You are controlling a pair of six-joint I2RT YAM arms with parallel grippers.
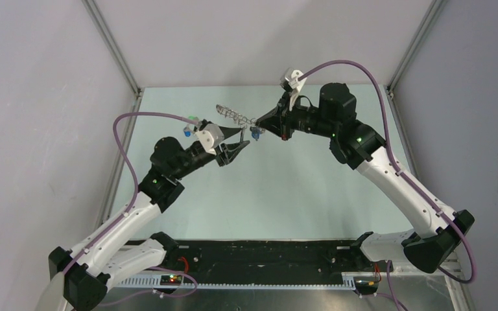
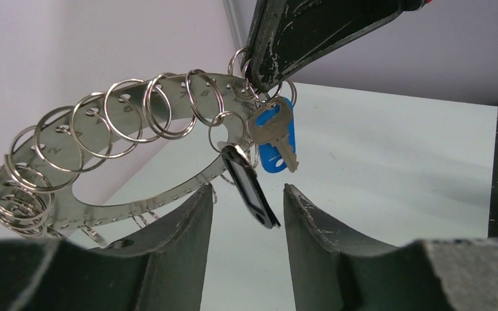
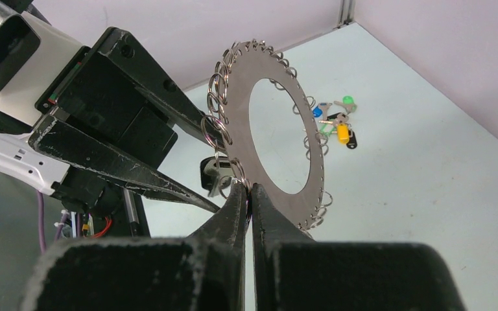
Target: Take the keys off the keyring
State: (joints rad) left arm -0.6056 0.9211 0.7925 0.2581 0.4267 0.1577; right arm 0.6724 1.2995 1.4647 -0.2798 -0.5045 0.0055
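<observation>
The keyring (image 1: pixel 233 117), a flat silvery ring frilled with small wire loops, is held in the air. My right gripper (image 3: pixel 248 186) is shut on its rim and also shows in the top view (image 1: pixel 260 124). The keyring fills the left of the left wrist view (image 2: pixel 104 208) and the middle of the right wrist view (image 3: pixel 240 110). A blue key (image 2: pixel 269 155) and a black key (image 2: pixel 249 188) hang from loops next to the right gripper's fingers (image 2: pixel 298 32). My left gripper (image 2: pixel 248 189) is open. The black key hangs between its fingertips (image 2: pixel 201 207). I cannot tell whether they touch it.
A small pile of loose green, blue and yellow keys (image 3: pixel 337 123) lies on the pale table (image 3: pixel 428 194), partly behind the left wrist in the top view (image 1: pixel 190 124). Grey walls and metal frame posts (image 1: pixel 113 45) enclose the table.
</observation>
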